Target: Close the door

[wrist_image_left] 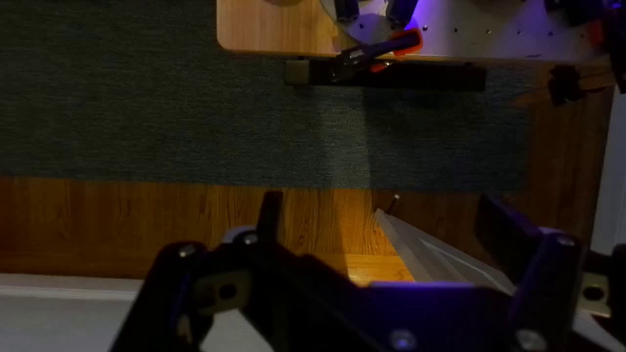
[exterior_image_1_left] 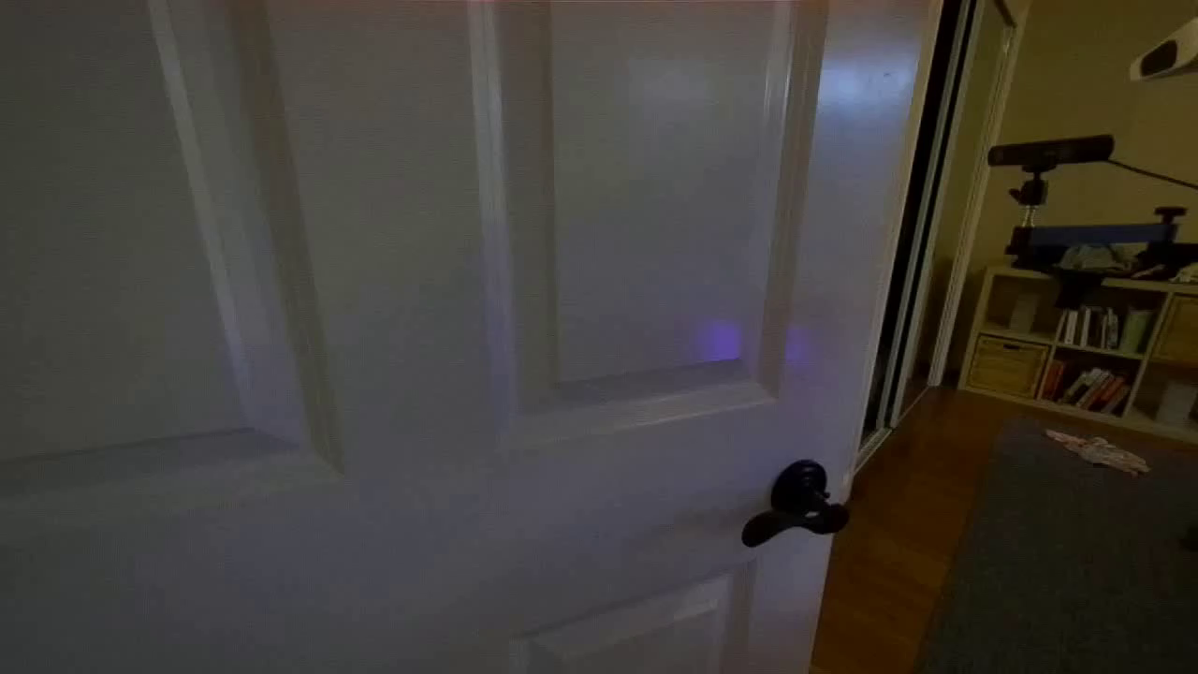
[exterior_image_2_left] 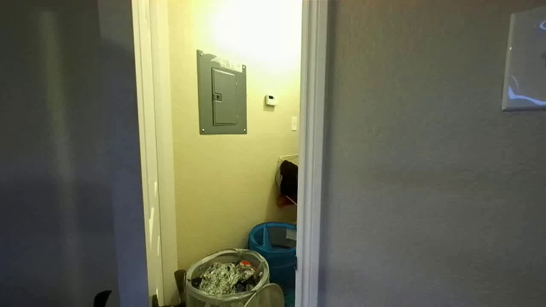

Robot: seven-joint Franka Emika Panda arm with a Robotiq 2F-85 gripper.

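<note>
The door point(exterior_image_1_left: 646, 215) is white with raised panels and fills most of an exterior view. Its black lever handle point(exterior_image_1_left: 796, 510) is near its free edge. In an exterior view the door point(exterior_image_2_left: 64, 149) stands dark at the left, with the handle tip point(exterior_image_2_left: 102, 298) at the bottom; a lit doorway opens beside it, so the door is ajar. In the wrist view the door's lower part point(wrist_image_left: 430, 249) shows beyond and between the fingers, slanting across the floor. My gripper point(wrist_image_left: 379, 208) is open wide and holds nothing. It is out of view in both exterior views.
A wooden table point(wrist_image_left: 279, 29) with a metal plate and an orange-tipped clamp point(wrist_image_left: 376, 49) is at the wrist view's top. A dark rug point(wrist_image_left: 171, 112) covers the floor. Laundry hampers point(exterior_image_2_left: 228, 277) stand inside the doorway. A shelf point(exterior_image_1_left: 1076, 346) and camera mount point(exterior_image_1_left: 1048, 154) stand far right.
</note>
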